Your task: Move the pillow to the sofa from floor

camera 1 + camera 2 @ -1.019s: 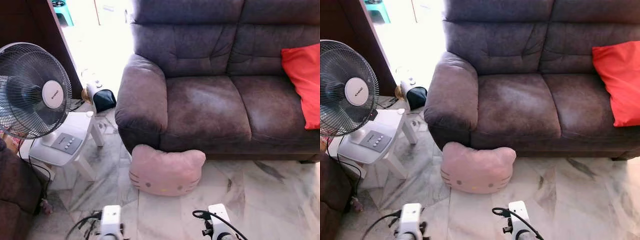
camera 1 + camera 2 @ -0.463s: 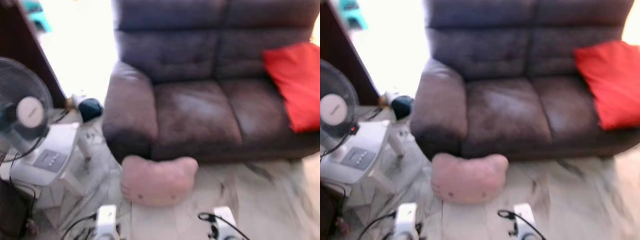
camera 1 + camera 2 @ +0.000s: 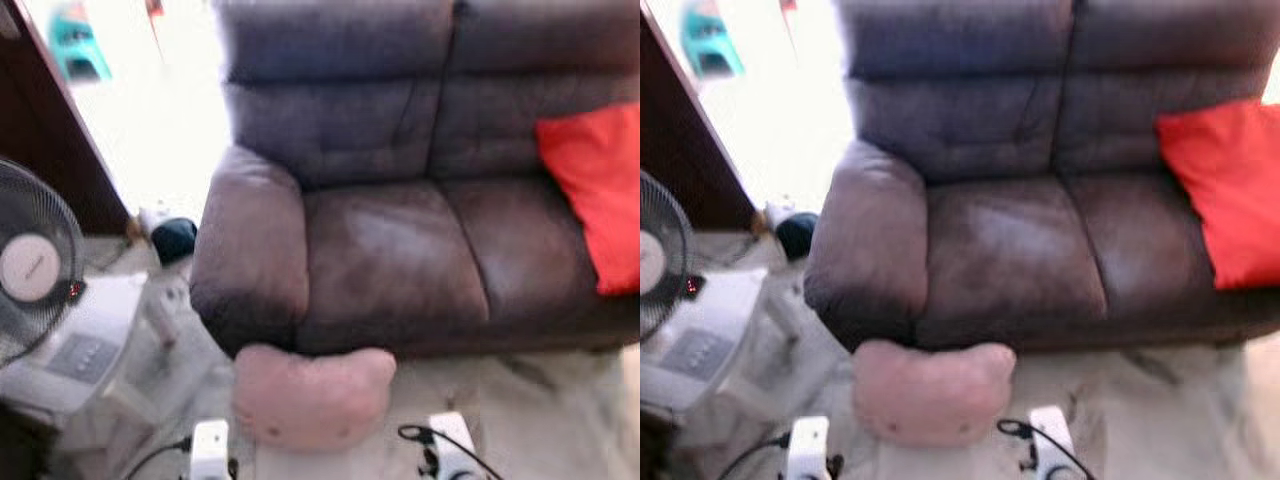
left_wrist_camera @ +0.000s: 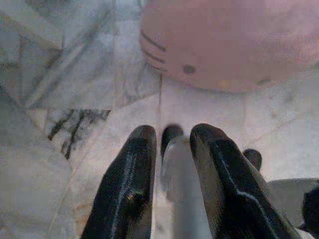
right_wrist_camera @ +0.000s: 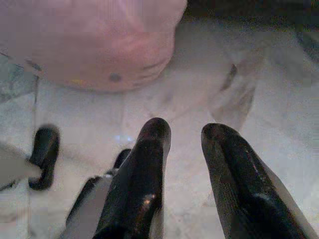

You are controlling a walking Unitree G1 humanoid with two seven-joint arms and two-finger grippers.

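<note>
A pink cat-face pillow (image 3: 312,397) lies on the marble floor, leaning against the front of the brown sofa (image 3: 400,250) below its left armrest. Both arms hang low at the bottom edge of the eye views, the left arm (image 3: 210,452) just left of the pillow and the right arm (image 3: 448,452) to its right. In the left wrist view my left gripper (image 4: 172,132) points at the pillow (image 4: 224,45) with a gap between its fingers and nothing held. My right gripper (image 5: 187,129) is also open above the floor, short of the pillow (image 5: 89,45).
A red cushion (image 3: 595,200) rests on the sofa's right seat. A standing fan (image 3: 30,270) sits on a white stool (image 3: 95,350) at the left, with cables on the floor nearby. A dark wooden wall (image 3: 45,150) stands beyond it.
The whole picture has shifted and blurred, so the camera has moved closer to the sofa. The pillow stays against the sofa front. Both arms remain low.
</note>
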